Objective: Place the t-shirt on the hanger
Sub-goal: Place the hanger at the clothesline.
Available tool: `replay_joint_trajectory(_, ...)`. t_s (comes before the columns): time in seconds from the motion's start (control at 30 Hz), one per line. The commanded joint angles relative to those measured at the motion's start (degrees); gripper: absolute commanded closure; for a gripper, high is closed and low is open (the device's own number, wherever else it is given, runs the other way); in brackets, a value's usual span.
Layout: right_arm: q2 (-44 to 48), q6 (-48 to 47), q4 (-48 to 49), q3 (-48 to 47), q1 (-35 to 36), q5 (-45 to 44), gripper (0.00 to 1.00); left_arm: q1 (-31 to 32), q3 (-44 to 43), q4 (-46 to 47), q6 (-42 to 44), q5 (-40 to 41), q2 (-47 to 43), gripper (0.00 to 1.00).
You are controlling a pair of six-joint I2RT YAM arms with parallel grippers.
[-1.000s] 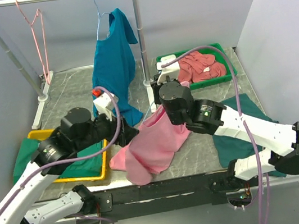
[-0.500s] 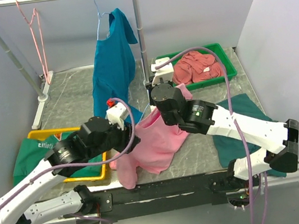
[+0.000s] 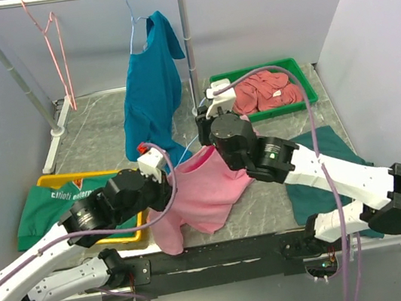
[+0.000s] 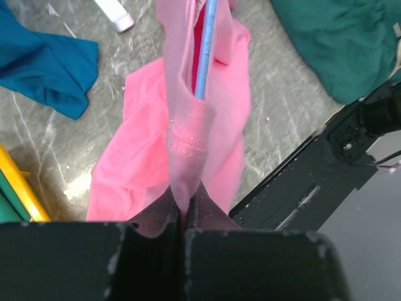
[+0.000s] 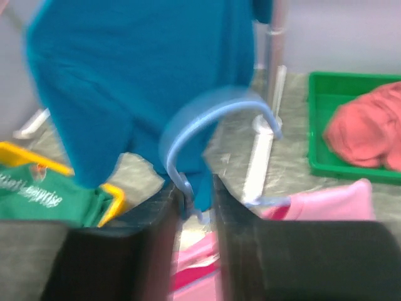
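**A:** Left wrist view first: what does the left hand point(image 4: 183, 216) have?

**B:** Its fingers are pressed together on a ribbed edge of the t-shirt point(image 4: 188, 132). The pink cloth runs taut away from them, and the light-blue hanger point(image 4: 204, 56) shows inside the fold. The rest of the shirt drapes down onto the table point(image 4: 282, 106).

**A:** And the right hand point(image 5: 195, 188)?

**B:** Its fingers stand a little apart on either side of the hanger's neck, with the hook curving up above them. The picture is too blurred to tell whether they pinch the wire or only bracket it.

**A:** So which step is this?

**B:** I'd judge it to be threading: getting the opening of the shirt over the hanger's shoulder.

**A:** How should it be done well?

**B:** The right hand should fix the wire firmly first, since a loose hanger will swing or twist. Then the left can draw the edge along the wire, not across it, with gentle tension so the cotton slides without bunching. I would also keep it away from the teal shirt point(image 5: 125, 75) hanging just behind.
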State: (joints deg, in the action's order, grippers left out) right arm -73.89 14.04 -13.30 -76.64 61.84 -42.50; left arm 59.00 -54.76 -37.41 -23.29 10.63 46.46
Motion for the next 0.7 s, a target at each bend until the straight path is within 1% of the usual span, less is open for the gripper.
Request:
replay_joint_trajectory(0.0, 3.83, -0.24, 2.67, 0.27, 0.3, 7.69, 0.54, -0.12, -1.48, 3.49, 0.79, -0.08, -3.74, 0.99)
replay_joint_trajectory(0.03, 4.19, -0.68, 2.84, 0.18, 0.38, 8.48, 0.41, -0.12, -1.66, 2.79, 0.96, -0.52, -3.83, 0.99)
replay_joint_trajectory(0.1, 4.89, -1.12, 3.28, -0.17, 0.38, 11.29, 0.31, -0.12, -2.1, -0.19, 0.96, -1.14, -4.0, 0.99)
replay_joint_trajectory(0.13, 5.24, -1.47, 3.45, -0.44, 0.3, 12.08, 0.25, -0.12, -2.02, -1.08, 0.7, -1.23, -4.09, 0.99)
replay_joint_trajectory(0.23, 5.86, -2.61, 4.33, -2.28, 0.29, 14.63, 0.18, -0.12, -0.53, -2.15, -0.53, -2.98, -5.23, 0.99)
replay_joint_trajectory(0.33, 4.9, -3.41, 5.91, -5.44, -0.41, 18.06, 0.16, -0.12, -0.78, -3.46, -2.02, -5.53, -6.29, 0.99)
replay_joint_trajectory(0.43, 1.3, -3.76, 6.0, -11.32, -1.28, 21.57, 0.16, -0.12, -1.49, -5.82, -4.91, -4.13, -6.64, 0.99)
replay_joint_trajectory(0.47, -0.02, -3.85, 6.18, -14.73, -1.55, 22.37, 0.16, -0.12, -1.4, -6.18, -5.71, -4.13, -6.64, 0.99)
replay_joint_trajectory(0.53, -4.84, -3.5, 5.74, -18.7, -2.86, 25.25, 0.16, -0.12, -0.88, -6.27, -7.46, -4.83, -6.73, 0.99)
replay_joint_trajectory(0.57, -6.69, -3.32, 5.31, -23.07, -3.3, 26.32, 0.16, -0.12, -0.18, -6.1, -9.74, -5.09, -6.99, 0.99)
replay_joint_trajectory(0.6, -10.8, -2.45, 3.56, -25.64, -3.83, 27.63, 0.15, -0.12, 1.22, -6.1, -11.06, -5.1, -7.69, 0.99)
replay_joint_trajectory(0.63, -12.93, -1.92, 2.5, -28.1, -4.88, 28.6, 0.15, -0.12, 2.11, -5.92, -13.95, -4.92, -8.13, 0.99)
replay_joint_trajectory(0.67, -14.95, -1.48, 1.62, -32.74, -5.41, 30.53, 0.15, -0.12, 3.16, -5.57, -15.37, -4.75, -8.75, 0.99)
